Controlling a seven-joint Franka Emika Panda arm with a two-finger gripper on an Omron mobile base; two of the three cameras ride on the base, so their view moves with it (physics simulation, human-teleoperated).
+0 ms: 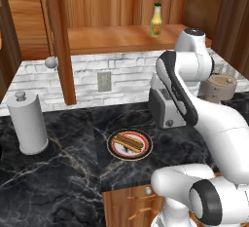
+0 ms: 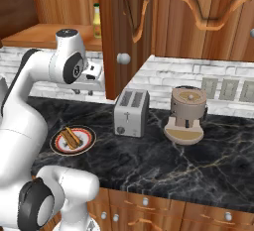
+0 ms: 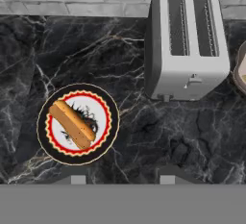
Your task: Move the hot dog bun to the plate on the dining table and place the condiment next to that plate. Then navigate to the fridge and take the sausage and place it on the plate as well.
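Bun (image 3: 73,124) lies diagonally across small black-edged plate (image 3: 107,139), unheld

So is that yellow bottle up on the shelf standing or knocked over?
Standing. The condiment sits upright on the wooden shelf, green cap pointing up.

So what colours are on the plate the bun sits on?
Black outer edge, scalloped red ring, white centre; the plate shows best in the hand view.

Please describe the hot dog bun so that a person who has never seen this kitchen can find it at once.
On the black marble counter, left of the grey toaster, lies a small plate with a black outer edge. The hot dog bun lies on it: a long orange-brown roll, the only food there.
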